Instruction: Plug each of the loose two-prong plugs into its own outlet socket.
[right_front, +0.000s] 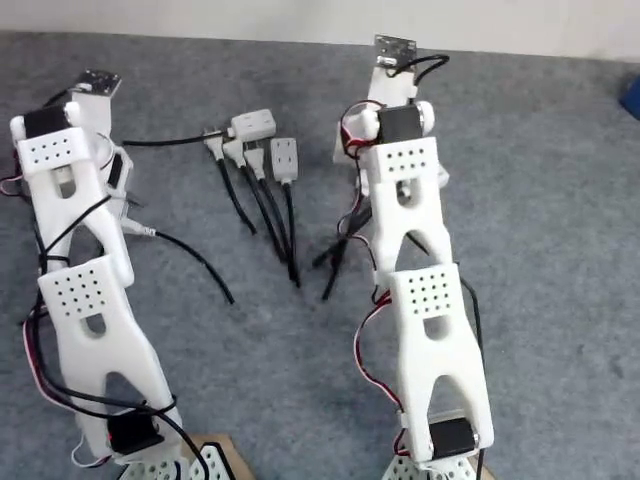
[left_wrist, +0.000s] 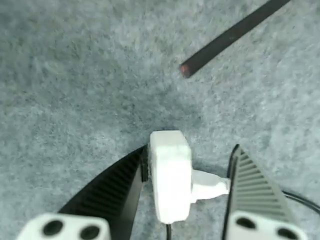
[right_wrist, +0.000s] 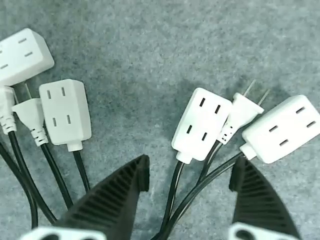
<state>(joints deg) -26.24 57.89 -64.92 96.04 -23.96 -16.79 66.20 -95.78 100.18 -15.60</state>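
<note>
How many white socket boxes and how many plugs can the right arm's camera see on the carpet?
Socket boxes: 4
Plugs: 3, one half cut off at the edge
Total: 7

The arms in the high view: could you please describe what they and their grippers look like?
Both the left arm and right arm are white plastic. Their links carry grids of small holes, the joints have black servos, and thin red and black wires loop alongside. The left gripper and right gripper have black ribbed fingers on white mounts.
</note>
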